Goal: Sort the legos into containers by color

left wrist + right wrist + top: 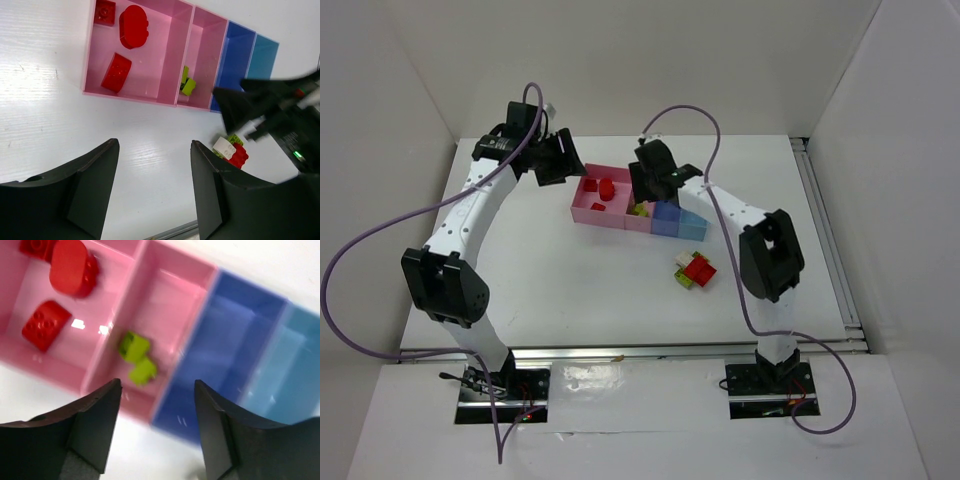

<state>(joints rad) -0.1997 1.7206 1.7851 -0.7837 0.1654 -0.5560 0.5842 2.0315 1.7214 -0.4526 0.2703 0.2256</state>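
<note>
The containers are four joined bins: wide pink (588, 208), narrow pink (170, 300), blue (225, 340) and light blue (285, 365). Three red legos (133, 26) lie in the wide pink bin. Two yellow-green legos (134, 346) lie in the narrow pink one. A cluster of red, white and yellow-green legos (696, 270) sits on the table in front of the bins. My right gripper (157, 385) hangs open over the near edge of the narrow pink and blue bins, with nothing between its fingers. My left gripper (155, 145) is open and empty, above the table left of the bins.
The white table (560, 280) is walled in by white panels at the back and both sides. A metal rail (830, 240) runs along its right edge. The right arm (270, 107) reaches over the blue bins in the left wrist view.
</note>
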